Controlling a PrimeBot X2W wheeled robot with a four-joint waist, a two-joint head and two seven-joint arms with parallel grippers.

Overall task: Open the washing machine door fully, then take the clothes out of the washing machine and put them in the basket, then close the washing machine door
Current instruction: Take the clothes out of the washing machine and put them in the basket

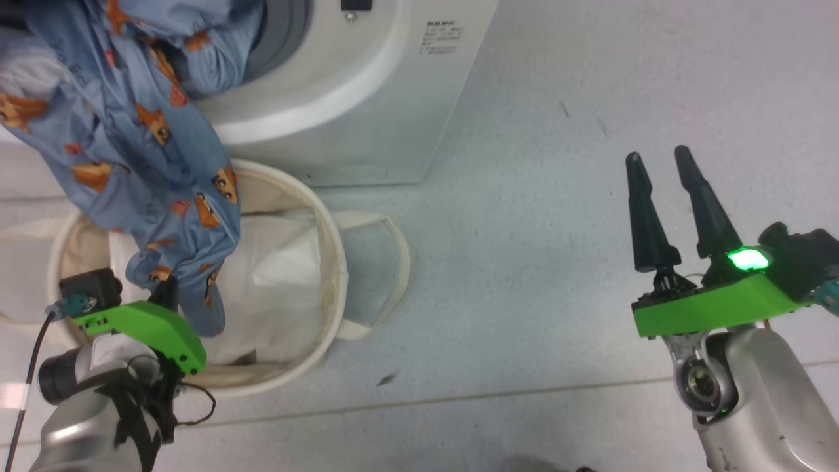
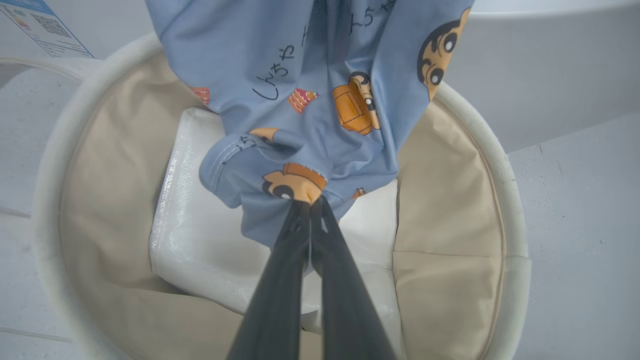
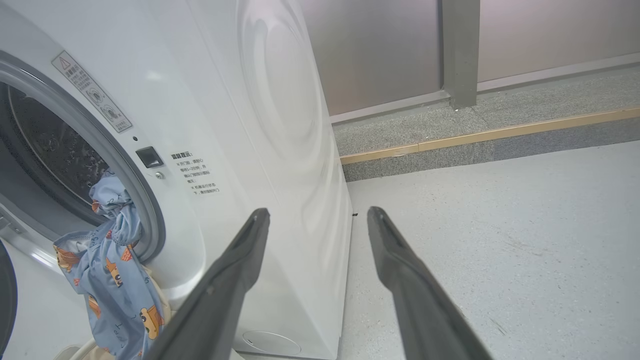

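above the basket [image 1: 331,249], the left gripper [image 2: 310,202] is clamped on a low fold of the clothes [image 1: 131,151], which hang from the washer [image 1: 367,98] mouth down inside the rim, while the right gripper [image 1: 657,155] hovers with fingers apart, holding nothing, over the floor [image 1: 557,262] well to the right.

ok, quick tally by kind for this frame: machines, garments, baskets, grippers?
washing machine: 1
clothes, one blue printed garment: 1
basket: 1
grippers: 2, left gripper and right gripper
total: 5
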